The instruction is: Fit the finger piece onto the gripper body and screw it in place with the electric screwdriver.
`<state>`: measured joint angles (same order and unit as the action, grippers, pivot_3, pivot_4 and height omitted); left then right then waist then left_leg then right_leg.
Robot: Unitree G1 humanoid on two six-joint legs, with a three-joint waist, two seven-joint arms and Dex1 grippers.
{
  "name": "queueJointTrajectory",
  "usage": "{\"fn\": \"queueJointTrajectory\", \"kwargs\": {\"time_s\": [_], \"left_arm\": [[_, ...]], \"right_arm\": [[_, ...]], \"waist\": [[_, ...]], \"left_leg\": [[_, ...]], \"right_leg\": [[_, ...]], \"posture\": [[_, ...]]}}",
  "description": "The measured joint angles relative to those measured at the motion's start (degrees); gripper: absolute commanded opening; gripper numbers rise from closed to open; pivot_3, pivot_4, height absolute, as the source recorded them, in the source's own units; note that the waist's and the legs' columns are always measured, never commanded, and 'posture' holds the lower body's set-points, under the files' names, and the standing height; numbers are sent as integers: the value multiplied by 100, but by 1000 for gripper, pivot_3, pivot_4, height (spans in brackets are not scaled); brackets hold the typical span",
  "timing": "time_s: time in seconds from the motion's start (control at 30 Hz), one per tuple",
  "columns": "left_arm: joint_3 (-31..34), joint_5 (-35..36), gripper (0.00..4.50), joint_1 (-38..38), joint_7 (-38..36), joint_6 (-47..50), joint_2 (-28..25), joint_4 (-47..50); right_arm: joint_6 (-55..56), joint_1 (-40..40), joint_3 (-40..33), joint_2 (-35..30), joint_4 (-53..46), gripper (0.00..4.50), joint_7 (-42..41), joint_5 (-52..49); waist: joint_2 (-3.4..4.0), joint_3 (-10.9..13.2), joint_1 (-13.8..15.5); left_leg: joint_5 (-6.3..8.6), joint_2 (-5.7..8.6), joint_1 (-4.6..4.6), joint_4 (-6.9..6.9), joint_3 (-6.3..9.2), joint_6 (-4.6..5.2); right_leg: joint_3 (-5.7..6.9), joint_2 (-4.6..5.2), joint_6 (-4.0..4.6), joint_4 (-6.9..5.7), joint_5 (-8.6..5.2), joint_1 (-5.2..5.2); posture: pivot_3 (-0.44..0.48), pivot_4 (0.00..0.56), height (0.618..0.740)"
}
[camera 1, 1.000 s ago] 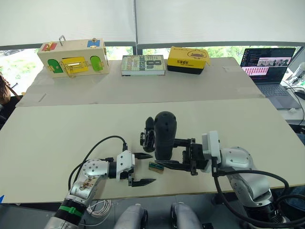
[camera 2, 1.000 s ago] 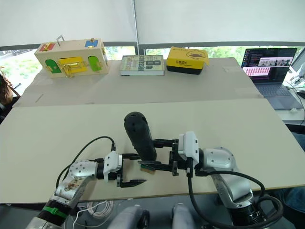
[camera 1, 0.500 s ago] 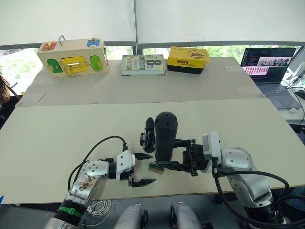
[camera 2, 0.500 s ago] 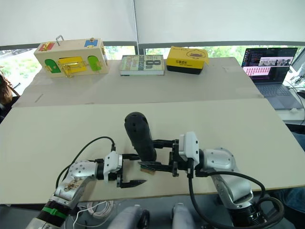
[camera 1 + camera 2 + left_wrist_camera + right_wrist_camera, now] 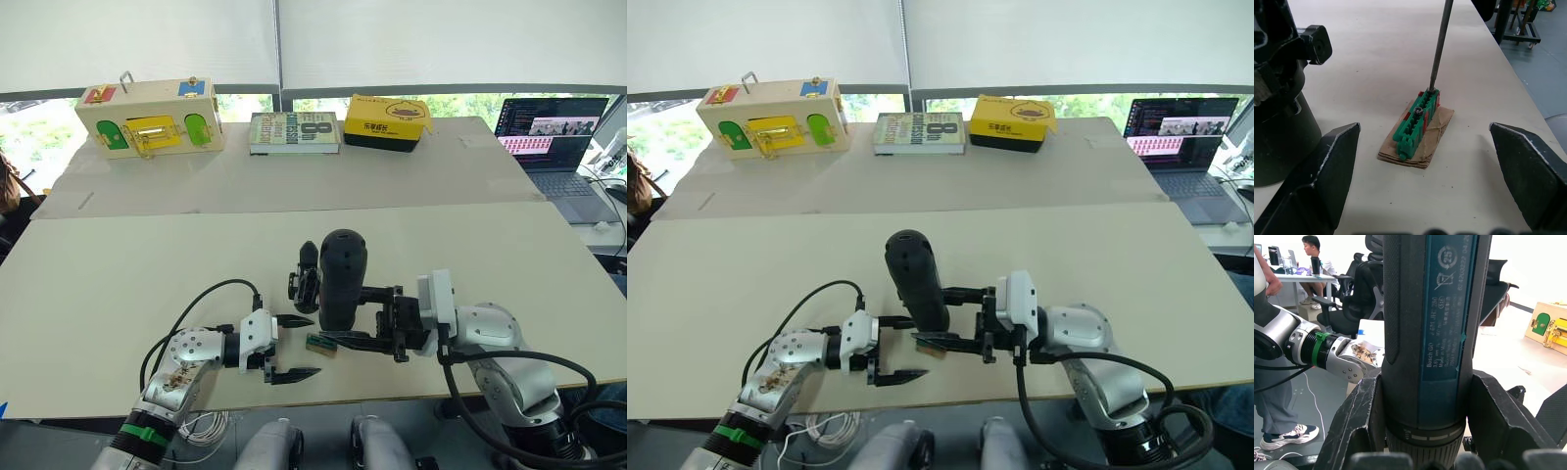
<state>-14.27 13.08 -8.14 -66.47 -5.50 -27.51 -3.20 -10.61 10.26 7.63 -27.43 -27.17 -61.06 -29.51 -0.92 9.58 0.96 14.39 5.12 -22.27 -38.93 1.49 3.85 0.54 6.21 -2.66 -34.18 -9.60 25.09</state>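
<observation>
Pale counter [image 5: 118,284]; behind it a wooden latch box [image 5: 150,116], book [image 5: 294,132], yellow box [image 5: 388,122], laptop [image 5: 554,137]. Green-topped block [image 5: 1418,122] on cardboard. Electric screwdriver [image 5: 342,279]: upright, gripped by right pincer [image 5: 367,318], bit on block. Gripper body [image 5: 306,277] alongside. Left pincer [image 5: 294,347] wide open, empty

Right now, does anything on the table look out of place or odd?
Yes: the electric screwdriver bit rests on a small green block on cardboard, not on the gripper body, which stands untouched behind it.
</observation>
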Motion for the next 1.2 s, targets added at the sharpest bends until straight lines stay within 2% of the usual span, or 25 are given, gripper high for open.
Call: {"fn": "queueJointTrajectory", "kwargs": {"time_s": [1.2], "left_arm": [[-6,1,4500,-23,-3,45,-1,-2]], "right_arm": [[-3,-1,14,-119,0,1924,150,-67]], "waist": [[0,0,2]], "left_leg": [[0,0,0,0,0,0]], "right_leg": [[0,1,0,1,0,-1]], "posture": [[0,150,740]]}}
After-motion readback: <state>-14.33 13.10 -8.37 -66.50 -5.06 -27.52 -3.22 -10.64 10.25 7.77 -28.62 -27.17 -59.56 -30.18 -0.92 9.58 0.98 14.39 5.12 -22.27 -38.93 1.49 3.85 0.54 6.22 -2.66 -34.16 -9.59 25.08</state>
